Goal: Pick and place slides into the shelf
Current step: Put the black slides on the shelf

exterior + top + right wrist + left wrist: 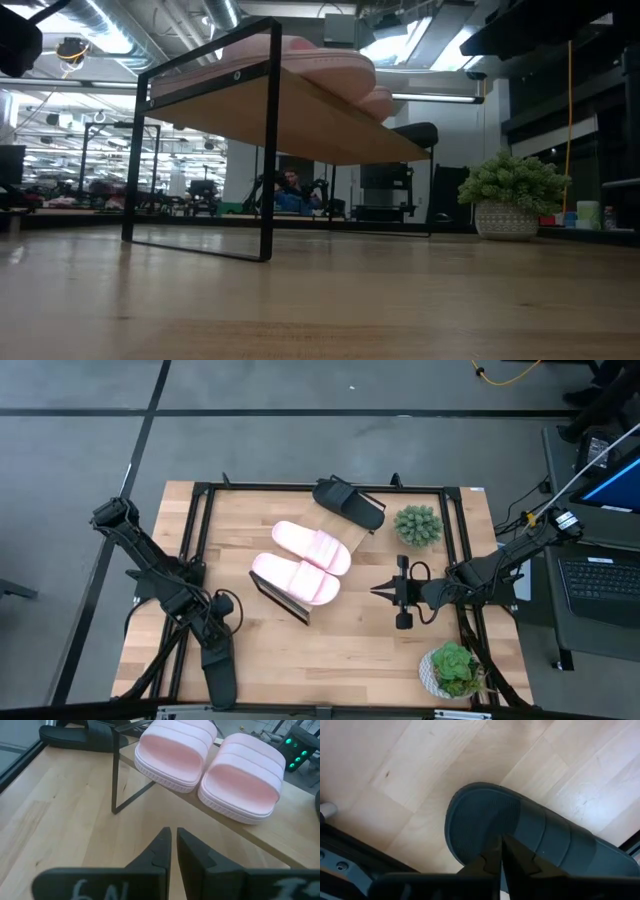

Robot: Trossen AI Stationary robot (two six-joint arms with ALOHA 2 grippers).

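Observation:
The shelf (330,520) stands mid-table, its slanted board on a thin black frame (116,780). Two pale pink slides (312,547) (295,578) lie side by side on the board, soles down; they also show in the right wrist view (172,752) (245,780). One black slide (348,503) lies at the shelf's far end; whether on the board or the table, I cannot tell. The other black slide (220,675) lies on the table at the near left. My left gripper (500,840) is shut just above its footbed (480,820). My right gripper (172,832) is shut and empty, right of the shelf, pointing at it. My left gripper points down at the black slide's footbed (487,827), between the rounded end and the strap (555,840). I cannot tell whether the shut fingertips touch it. The slide lies flat on the table.
A potted plant (418,525) stands right of the shelf's far end, another (452,668) at the near right corner. Black rails (200,530) run along the table's edges. Bare tabletop (360,650) lies between the shelf and the near edge.

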